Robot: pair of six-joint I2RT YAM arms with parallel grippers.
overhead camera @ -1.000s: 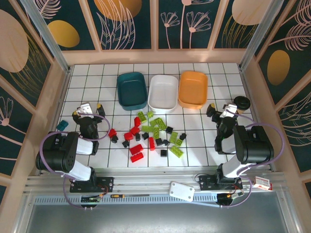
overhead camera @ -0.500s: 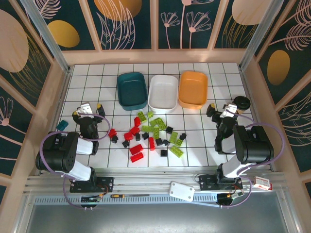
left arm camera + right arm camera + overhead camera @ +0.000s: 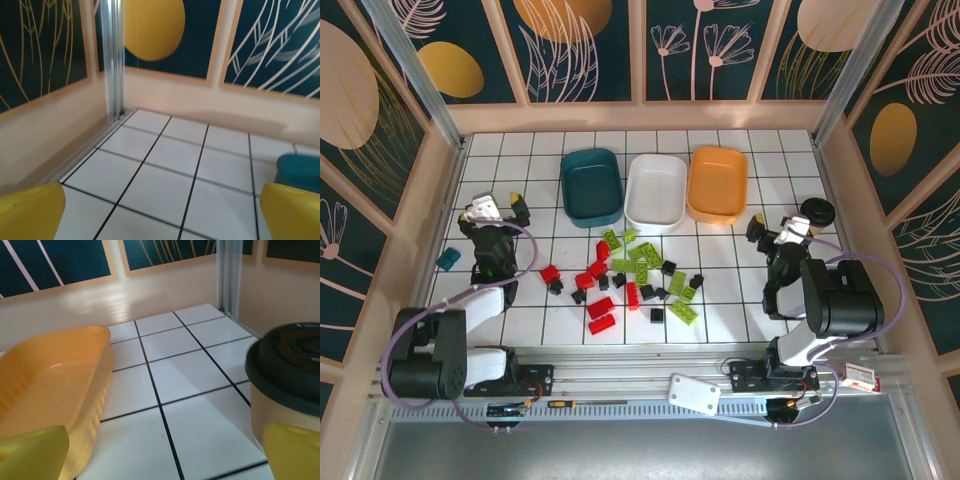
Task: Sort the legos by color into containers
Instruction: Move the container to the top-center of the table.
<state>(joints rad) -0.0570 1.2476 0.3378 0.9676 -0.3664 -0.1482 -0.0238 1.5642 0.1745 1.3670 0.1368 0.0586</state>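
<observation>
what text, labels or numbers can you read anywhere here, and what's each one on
No text can be read in any view.
red and white tag at the near right: print too small to read.
teal tray, white tray, orange tray, legos, black cup lid: no writing visible.

Top view: from high above and behind the arm bases (image 3: 505, 380), looking steeply down, far enough back to take in the whole tiled table (image 3: 520, 160). Left wrist view: low and close over the tiles, left of the white tray (image 3: 655, 190), facing the back-left corner; yellow fingertips (image 3: 30, 210) in the bottom corners, teal tray (image 3: 300, 172) at the right edge. Right wrist view: low, right of the white tray, facing the back wall; orange tray (image 3: 45, 375) left, black-lidded cup (image 3: 287, 385) right. Shared with the top view: those two trays and the cup.
</observation>
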